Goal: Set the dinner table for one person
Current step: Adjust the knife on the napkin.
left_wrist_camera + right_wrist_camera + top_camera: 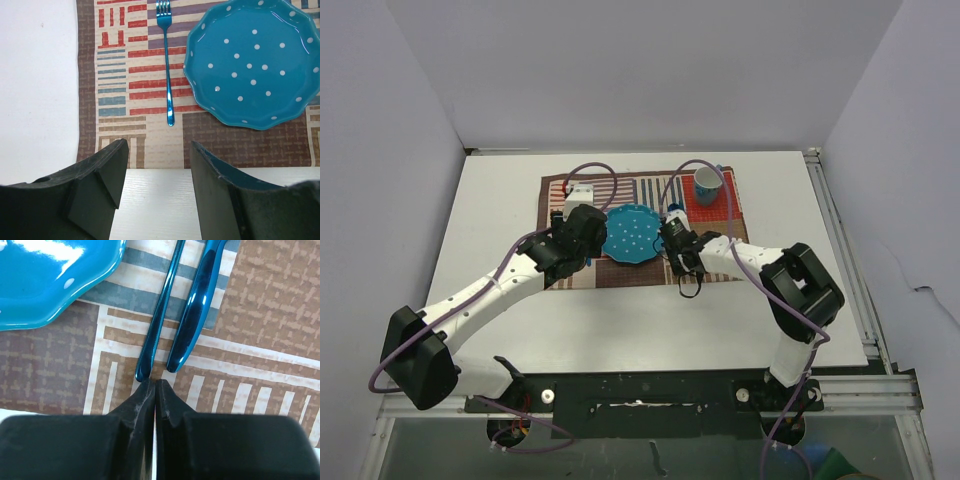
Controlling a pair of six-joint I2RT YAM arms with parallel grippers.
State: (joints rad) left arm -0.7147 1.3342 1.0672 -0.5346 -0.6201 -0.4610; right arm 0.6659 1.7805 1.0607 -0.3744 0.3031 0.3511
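A: Where does the white surface (pixel 500 200) lie?
B: Beneath everything. The striped mat (pixel 120 75) rests on its far middle and carries the dotted blue plate (pixel 255 65), with a fork (pixel 167 65) left of the plate and a cup (pixel 708 185) at the mat's far right corner.
A: And the claws?
B: Left claw (pixel 157 150): fingers apart, empty, over the mat's near edge. Right claw (pixel 155 385): fingers together, gripping nothing, just beside the near ends of two blue handles (pixel 160 315) right of the plate.
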